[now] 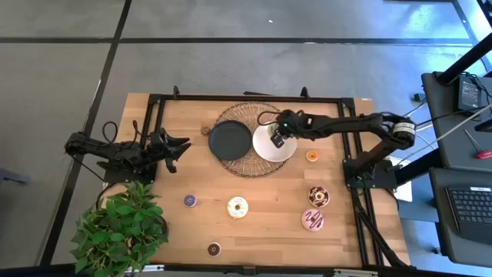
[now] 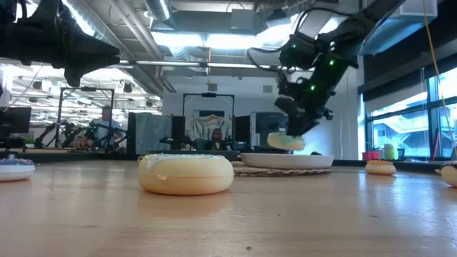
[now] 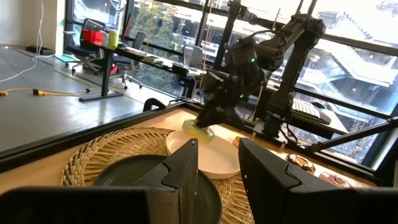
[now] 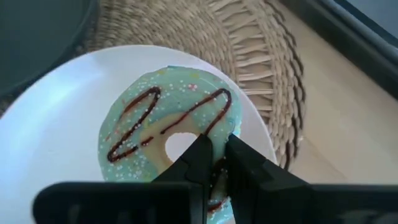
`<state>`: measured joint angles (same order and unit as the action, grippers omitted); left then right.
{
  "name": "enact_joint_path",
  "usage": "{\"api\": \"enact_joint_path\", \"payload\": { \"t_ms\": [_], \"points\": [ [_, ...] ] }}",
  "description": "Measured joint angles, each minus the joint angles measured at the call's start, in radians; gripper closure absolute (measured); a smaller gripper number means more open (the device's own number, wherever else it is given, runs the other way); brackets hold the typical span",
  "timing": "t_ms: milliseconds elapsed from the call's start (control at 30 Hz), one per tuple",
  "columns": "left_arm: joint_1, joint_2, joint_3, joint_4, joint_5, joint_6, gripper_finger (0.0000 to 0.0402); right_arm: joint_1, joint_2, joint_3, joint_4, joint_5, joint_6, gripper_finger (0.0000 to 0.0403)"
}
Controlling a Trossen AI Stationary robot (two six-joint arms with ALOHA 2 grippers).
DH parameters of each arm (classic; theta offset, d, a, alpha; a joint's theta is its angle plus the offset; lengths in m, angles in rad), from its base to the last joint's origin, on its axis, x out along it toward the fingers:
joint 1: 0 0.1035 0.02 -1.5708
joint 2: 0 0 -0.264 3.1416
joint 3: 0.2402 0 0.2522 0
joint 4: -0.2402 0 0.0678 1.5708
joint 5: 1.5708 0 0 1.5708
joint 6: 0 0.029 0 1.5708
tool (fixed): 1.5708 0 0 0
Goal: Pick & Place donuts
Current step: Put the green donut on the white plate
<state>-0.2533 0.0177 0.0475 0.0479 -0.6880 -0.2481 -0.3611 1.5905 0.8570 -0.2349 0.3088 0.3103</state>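
High view, centre right of the frame: the green donut [image 4: 168, 127] is seen clenched at its rim by the right gripper [image 1: 278, 138] just above the white plate [image 1: 288, 150], while the left gripper [image 1: 175, 148], slightly parted, is parked at left above the surface [image 1: 261, 204].

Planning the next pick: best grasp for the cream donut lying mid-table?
The cream donut lies flat on the table, hole up, apart from its neighbours. Probably best to come straight down and pinch one side of the ring, one finger in the hole and one outside, the way the right gripper holds the green donut above the white plate. The left gripper waits open at the left edge.
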Motion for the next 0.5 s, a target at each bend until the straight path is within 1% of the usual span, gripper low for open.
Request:
{"api": "enact_joint_path", "payload": {
  "t_ms": [200,500],
  "points": [
    [0.000,0.000,0.000,0.000,0.000,0.000,0.0290,-0.018,0.069,0.000,0.055,-0.048,0.010,0.0360],
    [0.000,0.000,0.000,0.000,0.000,0.000,0.0290,-0.021,0.106,0.000,0.082,-0.033,-0.009,0.0360]
  ]
}}
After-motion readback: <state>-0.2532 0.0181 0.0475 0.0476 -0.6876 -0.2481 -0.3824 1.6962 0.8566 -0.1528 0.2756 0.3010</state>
